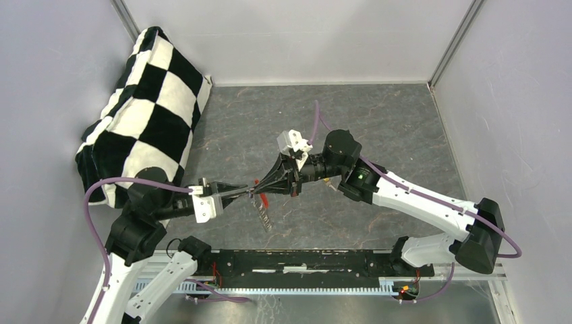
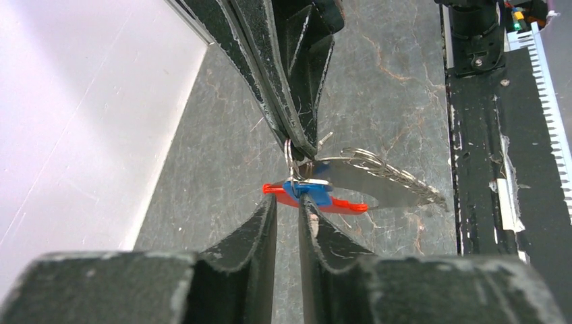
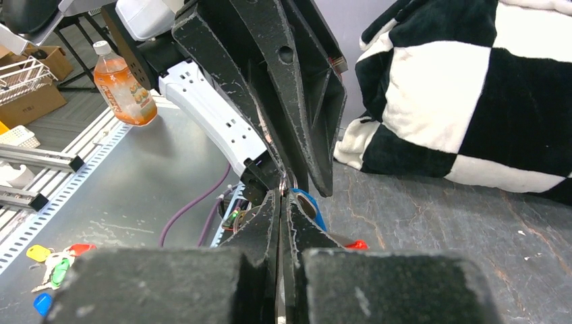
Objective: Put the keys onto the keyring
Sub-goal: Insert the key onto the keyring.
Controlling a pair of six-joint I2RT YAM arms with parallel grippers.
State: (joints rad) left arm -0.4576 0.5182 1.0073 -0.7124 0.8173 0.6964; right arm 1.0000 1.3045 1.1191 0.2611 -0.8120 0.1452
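Observation:
My left gripper [image 1: 251, 192] and right gripper [image 1: 262, 185] meet tip to tip above the middle of the floor. In the left wrist view my left gripper [image 2: 289, 200] is nearly shut, with the blue-capped key [image 2: 314, 194] pinched at its tips. The red keyring [image 2: 347, 206] lies edge-on just behind it. My right gripper [image 2: 300, 145] comes in level from the right, shut on a thin wire loop [image 2: 290, 156] of the bunch. Grey keys [image 2: 394, 185] hang off to the side and dangle in the top view [image 1: 264, 217]. The yellow-capped key shows at the lower left of the right wrist view.
A black-and-white checked cushion [image 1: 145, 108] leans at the back left. A black rail [image 1: 303, 263] runs along the near edge. In the right wrist view an orange bottle [image 3: 125, 84] and spare coloured keys [image 3: 50, 263] sit on a metal surface beyond.

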